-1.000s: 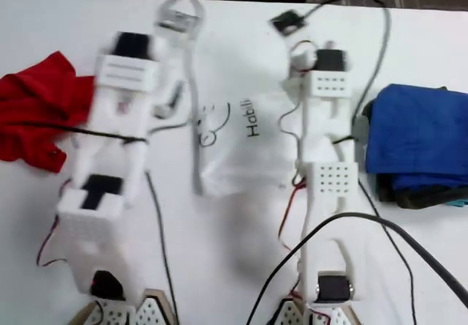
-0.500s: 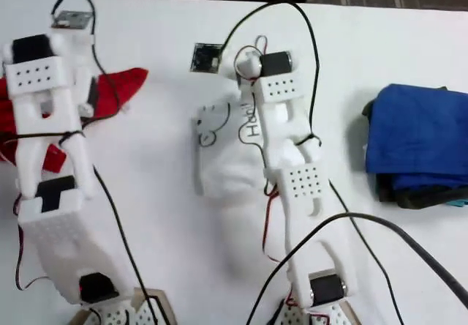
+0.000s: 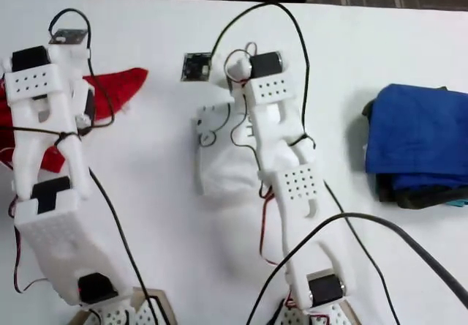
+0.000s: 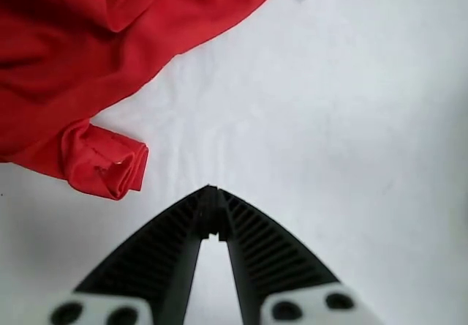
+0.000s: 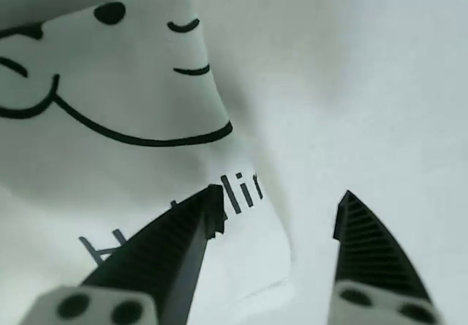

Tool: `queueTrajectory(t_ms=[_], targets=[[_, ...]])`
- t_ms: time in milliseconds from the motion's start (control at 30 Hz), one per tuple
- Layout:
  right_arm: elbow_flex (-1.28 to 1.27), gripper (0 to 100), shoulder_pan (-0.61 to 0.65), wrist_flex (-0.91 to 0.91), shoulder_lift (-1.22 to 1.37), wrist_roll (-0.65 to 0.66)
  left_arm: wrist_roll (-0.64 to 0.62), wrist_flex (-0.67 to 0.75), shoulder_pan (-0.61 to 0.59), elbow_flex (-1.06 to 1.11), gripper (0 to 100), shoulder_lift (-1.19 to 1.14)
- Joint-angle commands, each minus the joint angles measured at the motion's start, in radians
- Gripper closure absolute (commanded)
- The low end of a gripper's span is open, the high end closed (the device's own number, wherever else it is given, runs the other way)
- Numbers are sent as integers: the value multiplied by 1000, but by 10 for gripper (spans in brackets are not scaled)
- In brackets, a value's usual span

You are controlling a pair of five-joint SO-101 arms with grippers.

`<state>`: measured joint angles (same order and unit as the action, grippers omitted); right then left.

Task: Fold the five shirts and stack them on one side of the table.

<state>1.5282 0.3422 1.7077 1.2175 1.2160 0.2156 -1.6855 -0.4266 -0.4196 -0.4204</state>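
**Operator:** What's changed in the last second?

**Me:** Both my arms have swung to the left. The left one has shifted further left and now sits over by the red shirt [image 3: 117, 87]. The right one has crossed from beside the white shirt [image 3: 219, 171] to directly above it.

**Operator:** And the end effectors?

**Me:** My left end effector [image 4: 212, 193] has its tips together and holds nothing. It is above bare worktop, just beside a rolled corner of the red cloth. My right end effector [image 5: 279, 197] is spread apart, with one tip over the printed white cloth and the other past its edge.

**Operator:** What does that mean for the job?

**Me:** I judge the white shirt is next. It looks folded compact, but it lies mid-worktop, well apart from the pile at the right side, where a blue shirt [image 3: 417, 131] tops darker cloth. The red shirt lies crumpled and is not yet folded.

**Operator:** Room to move?

**Me:** Bare worktop between the white shirt and the pile gives a free lane. The red shirt runs off the left edge of the high view, near the far corner, so I'd draw it inward before spreading it. The cables [image 3: 292, 39] looped over my right arm could snag.
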Motion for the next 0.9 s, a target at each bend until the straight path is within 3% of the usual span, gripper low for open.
queueTrajectory(t_ms=[0,867], targets=[[-86,709,13,5,-111,8,6,11,-9,-1,972,77],[-672,675,59,7,-196,5,3,-17,-44,4,972,80]])
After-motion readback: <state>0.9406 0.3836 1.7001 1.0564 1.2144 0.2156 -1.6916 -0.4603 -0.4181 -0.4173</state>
